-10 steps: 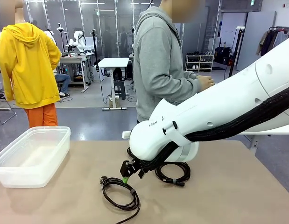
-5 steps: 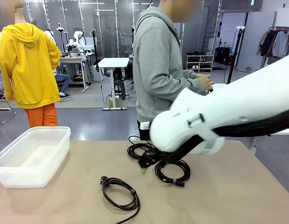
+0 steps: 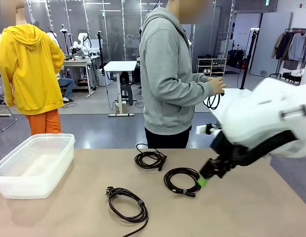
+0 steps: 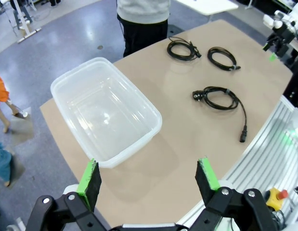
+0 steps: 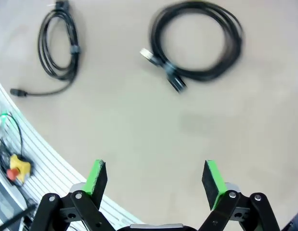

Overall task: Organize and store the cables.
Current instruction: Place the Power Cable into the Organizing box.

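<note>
Three coiled black cables lie on the tan table: one at the far middle [image 3: 150,159], one to its right [image 3: 181,180], and one nearer me with a trailing plug end [image 3: 127,203]. My right gripper [image 3: 205,177] hangs blurred at the right-hand coil's right edge. In its wrist view the right gripper [image 5: 153,177] is open and holds nothing, with that coil [image 5: 194,45] and the trailing cable [image 5: 59,43] ahead of it. My left gripper [image 4: 148,175] is open high above the table, short of the clear box [image 4: 105,110]. The person's hand holds another cable [image 3: 212,101].
A clear plastic box [image 3: 34,163] stands at the table's left edge. The person in a grey hoodie [image 3: 167,74] stands at the far side, turned toward a white side table [image 3: 232,98]. A second person in yellow [image 3: 29,69] stands farther back on the left.
My right arm has swung from over the front cable to the right, past the middle coils. The cables have not moved. The person now holds a cable in the hand.
</note>
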Tool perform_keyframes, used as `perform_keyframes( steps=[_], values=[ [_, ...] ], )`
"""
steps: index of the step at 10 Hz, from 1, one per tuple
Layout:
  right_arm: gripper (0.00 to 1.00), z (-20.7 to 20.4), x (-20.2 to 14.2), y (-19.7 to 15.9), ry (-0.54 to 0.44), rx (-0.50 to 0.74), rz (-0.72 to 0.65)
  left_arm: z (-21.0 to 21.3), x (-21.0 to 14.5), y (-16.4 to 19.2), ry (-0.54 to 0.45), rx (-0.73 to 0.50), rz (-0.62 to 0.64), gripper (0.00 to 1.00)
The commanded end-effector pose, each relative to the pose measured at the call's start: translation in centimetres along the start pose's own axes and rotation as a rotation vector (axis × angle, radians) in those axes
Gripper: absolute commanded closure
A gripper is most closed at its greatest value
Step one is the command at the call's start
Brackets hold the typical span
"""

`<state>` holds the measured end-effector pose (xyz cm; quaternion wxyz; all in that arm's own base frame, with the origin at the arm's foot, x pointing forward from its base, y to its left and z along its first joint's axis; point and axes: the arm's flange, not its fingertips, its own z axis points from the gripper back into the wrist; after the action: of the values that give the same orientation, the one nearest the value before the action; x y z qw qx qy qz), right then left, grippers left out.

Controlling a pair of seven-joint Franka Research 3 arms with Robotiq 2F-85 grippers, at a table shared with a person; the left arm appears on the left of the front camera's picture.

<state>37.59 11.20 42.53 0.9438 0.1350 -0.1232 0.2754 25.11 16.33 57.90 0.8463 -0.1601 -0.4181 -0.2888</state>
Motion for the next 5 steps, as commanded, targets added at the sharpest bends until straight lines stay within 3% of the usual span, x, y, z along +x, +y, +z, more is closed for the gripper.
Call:
perform_keyframes(
  steps=[1,2,4,5],
  values=[
    [0.0,3.4,-4.3,-5.3,-0.005,-0.007,-0.019,0.0,0.1,0.0,0.0,-0.005,-0.006,0.0],
    [0.0,5.4,-7.0,-8.4,-0.047,-0.088,0.014,0.0,0.1,0.0,0.0,-0.005,-0.006,0.0],
    [0.0,7.9,-11.6,-13.4,-0.155,-0.044,0.015,0.0,0.1,0.0,0.0,-0.005,-0.006,0.0],
    [0.0,8.8,-14.0,-15.6,-0.173,-0.078,0.003,0.0,0.1,0.0,0.0,-0.005,-0.006,0.0]
  ],
)
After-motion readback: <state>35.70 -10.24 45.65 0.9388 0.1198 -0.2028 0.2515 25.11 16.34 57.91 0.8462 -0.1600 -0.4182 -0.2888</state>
